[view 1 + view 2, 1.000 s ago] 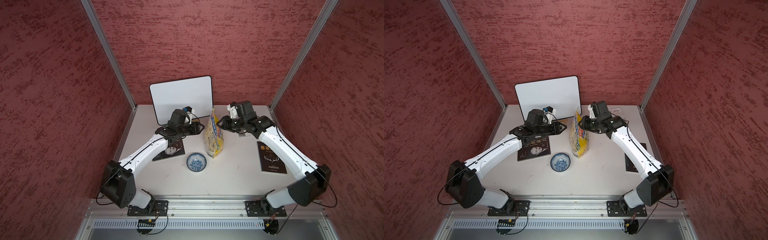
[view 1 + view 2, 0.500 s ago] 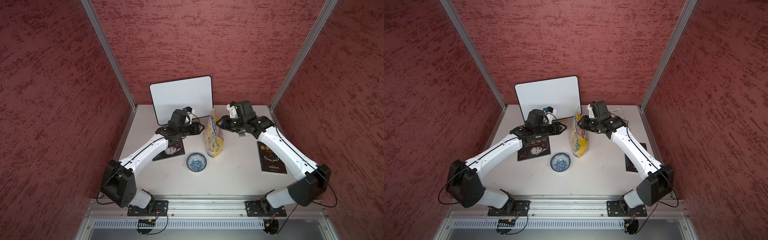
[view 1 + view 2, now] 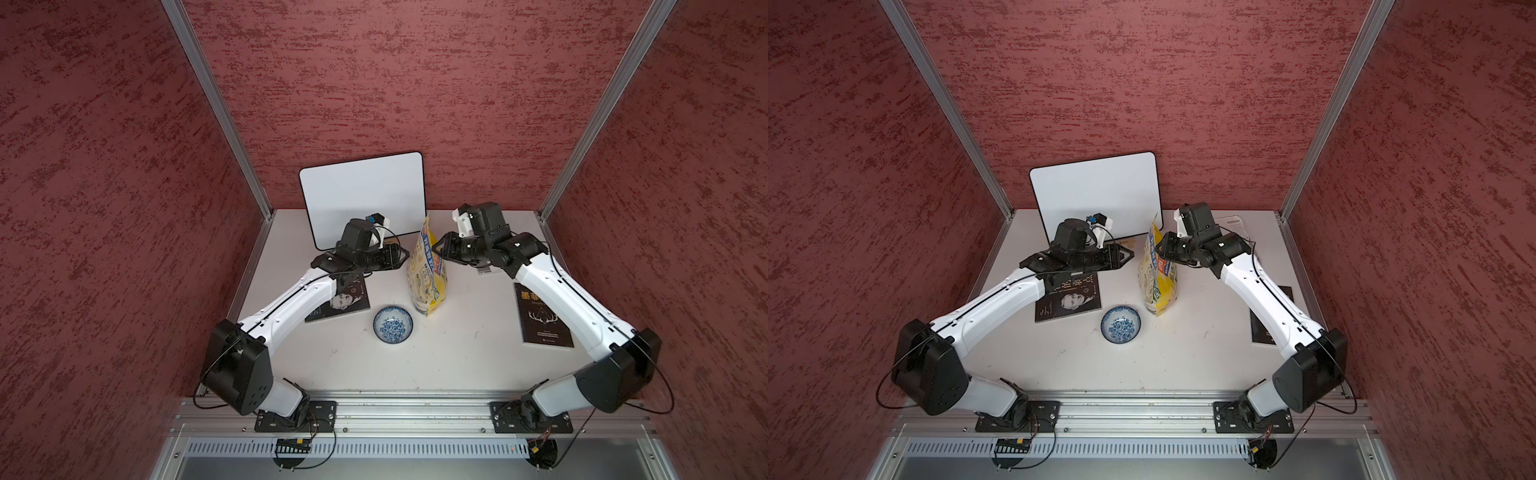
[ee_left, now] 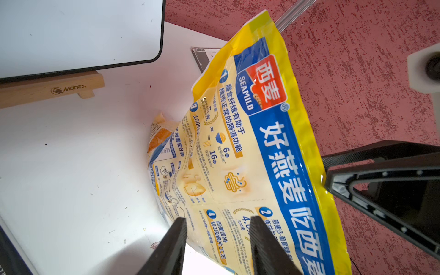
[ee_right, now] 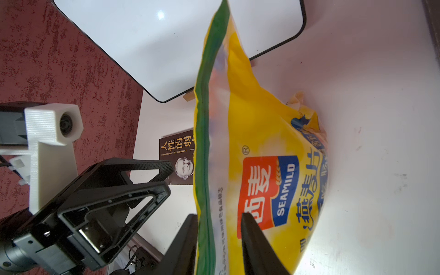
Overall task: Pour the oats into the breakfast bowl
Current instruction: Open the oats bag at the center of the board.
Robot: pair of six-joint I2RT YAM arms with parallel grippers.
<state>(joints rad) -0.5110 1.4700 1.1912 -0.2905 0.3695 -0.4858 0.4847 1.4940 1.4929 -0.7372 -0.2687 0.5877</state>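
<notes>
Since a second ago the right gripper (image 5: 217, 222) has narrowed around the SEAMILD oats pouch (image 3: 426, 272), jaws straddling its top edge at frame centre. Left gripper (image 4: 217, 225) hangs open, empty. Breakfast bowl (image 3: 392, 324) sits lower-left of the pouch.

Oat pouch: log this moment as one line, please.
oat pouch: upright on table | right gripper: jaws astride its top edge | left gripper: open, short of pouch | bowl: no oats
</notes>
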